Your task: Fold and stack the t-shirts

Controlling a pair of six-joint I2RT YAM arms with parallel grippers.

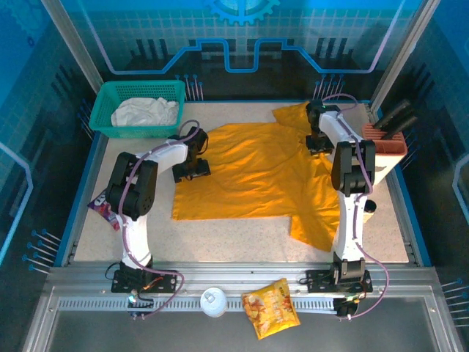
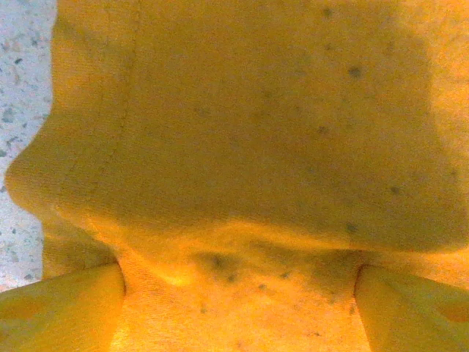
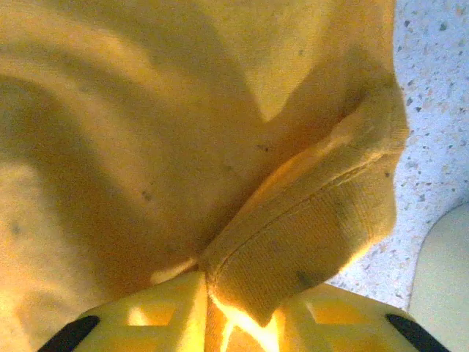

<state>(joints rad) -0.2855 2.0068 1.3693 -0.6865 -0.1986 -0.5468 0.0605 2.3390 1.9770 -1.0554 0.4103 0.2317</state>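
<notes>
Desk (image 1: 234, 238): pale speckled top, framed by a blue rim, with both arm bases at its near edge.

Mustard t-shirt (image 1: 256, 172): spread mostly flat across the middle and right of the desk. Its straight side edge runs along the near side. One sleeve trails toward the near right, and a bunched part reaches the far right. It has wrinkles through the middle.

Teal basket (image 1: 135, 133): at the far left corner, just beyond the shirt's left edge.

Off-white t-shirt (image 1: 145, 112): crumpled inside the basket.

Salmon rack (image 1: 387, 139): at the far right edge, with dark handles sticking up out of it.

Left pincer (image 1: 192, 170): down at the mustard shirt's left edge. In the wrist view its fingers (image 2: 58, 308) stand spread wide, with a soft hump of cloth lying between them, not squeezed.

Right pincer (image 1: 316, 143): at the shirt's far right part. It is closing on a ribbed, stitched fold of the mustard cloth, which the wrist view shows between the yellow fingers (image 3: 161, 315).

Snack packet (image 1: 271, 306): glossy orange-yellow, on the metal rail near the right base.

Purple packet (image 1: 99, 204): at the desk's left edge, beside the left arm.

White round cap (image 1: 213, 301): on the rail, just left of the snack packet.
</notes>
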